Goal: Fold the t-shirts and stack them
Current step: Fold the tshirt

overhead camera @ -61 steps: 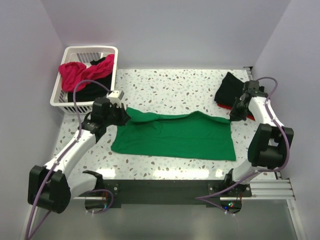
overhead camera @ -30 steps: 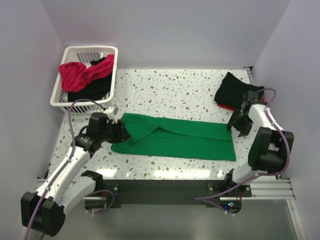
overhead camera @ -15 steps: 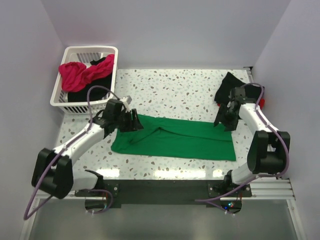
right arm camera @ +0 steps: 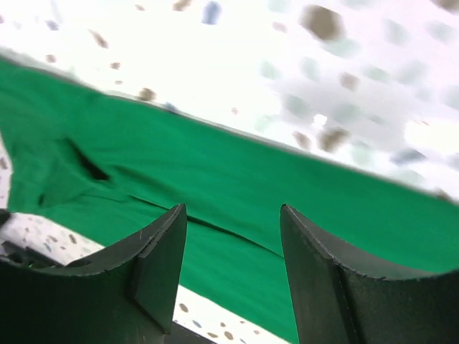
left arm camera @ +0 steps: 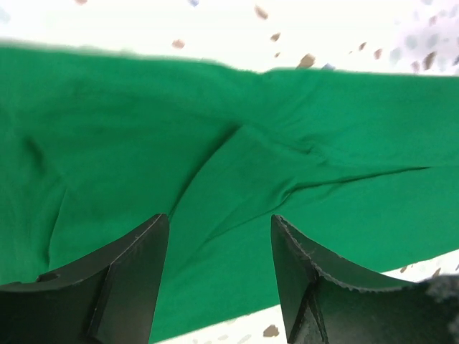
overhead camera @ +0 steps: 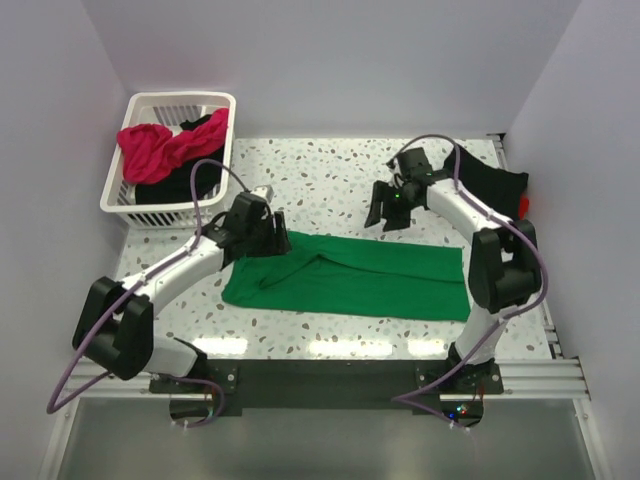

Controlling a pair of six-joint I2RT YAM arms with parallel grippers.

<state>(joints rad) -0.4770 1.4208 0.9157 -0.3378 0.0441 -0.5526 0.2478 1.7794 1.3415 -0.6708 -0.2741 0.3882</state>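
Overhead: swings right gripper [overhead camera: 385, 214] inward since half a second ago, holds left gripper [overhead camera: 279, 239] over green t-shirt [overhead camera: 370, 280], half-folded on table [overhead camera: 330, 175] — left wrist: shows jaws spread, empty; right wrist: same. Mid-fold; next calls for gripping shirt's ends

Speckled terrazzo tabletop [overhead camera: 340, 175] under bright light, plain pale lilac walls [overhead camera: 340, 60] behind and at both sides

Soft, matt green cloth t-shirt [overhead camera: 350, 280], lightly creased, on a smooth, glossy, speckled stone-look counter [overhead camera: 330, 175]; the white basket [overhead camera: 160, 210] is slatted plastic.
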